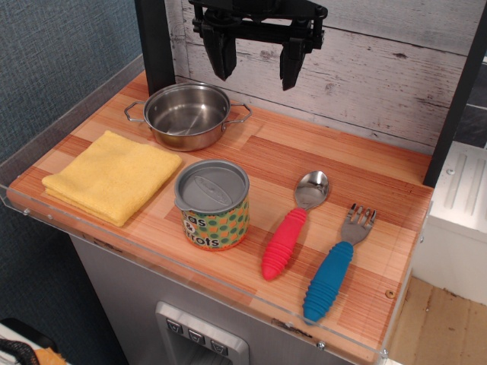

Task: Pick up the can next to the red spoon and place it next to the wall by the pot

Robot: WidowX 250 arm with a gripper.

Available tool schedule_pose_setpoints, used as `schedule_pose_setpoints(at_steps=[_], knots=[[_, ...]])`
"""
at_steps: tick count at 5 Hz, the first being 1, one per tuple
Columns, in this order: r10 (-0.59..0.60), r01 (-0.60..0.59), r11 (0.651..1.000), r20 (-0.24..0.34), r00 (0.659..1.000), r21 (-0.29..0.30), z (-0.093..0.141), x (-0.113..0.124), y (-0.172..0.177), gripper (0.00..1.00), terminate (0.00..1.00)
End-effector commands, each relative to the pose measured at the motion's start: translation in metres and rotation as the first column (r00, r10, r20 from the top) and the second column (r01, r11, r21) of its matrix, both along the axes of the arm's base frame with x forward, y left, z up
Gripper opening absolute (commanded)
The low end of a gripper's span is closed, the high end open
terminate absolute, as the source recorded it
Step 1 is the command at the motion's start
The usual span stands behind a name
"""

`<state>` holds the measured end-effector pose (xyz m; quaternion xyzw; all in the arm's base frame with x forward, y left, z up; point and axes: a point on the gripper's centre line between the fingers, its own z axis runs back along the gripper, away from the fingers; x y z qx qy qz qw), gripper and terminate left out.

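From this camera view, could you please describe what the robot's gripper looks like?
The gripper is all black: a blocky horizontal body at the top edge of the frame with two thick, tapering fingers hanging from it. The finish is matte plastic or metal. No cables, labels or markings are visible, and the arm above is cut off.

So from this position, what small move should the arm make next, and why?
Probably travel forward and down toward the short yellow-labelled can with the grey lid. The black gripper hangs open and empty high by the whitewashed plank wall, while the can stands untouched beside the red-handled spoon.
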<state>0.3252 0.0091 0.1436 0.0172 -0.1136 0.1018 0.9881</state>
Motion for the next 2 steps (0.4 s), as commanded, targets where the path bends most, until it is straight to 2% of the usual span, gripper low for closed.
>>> schedule_pose_setpoints(at_steps=[1, 2], knots=[[0.0, 0.0, 1.0, 0.0, 1.0, 0.0, 0.0, 0.0, 0.0, 1.0, 0.0], [-0.015, 0.019, 0.998, -0.068, 0.998, 0.06, -0.004, -0.023, 0.012, 1.0, 0.0]])
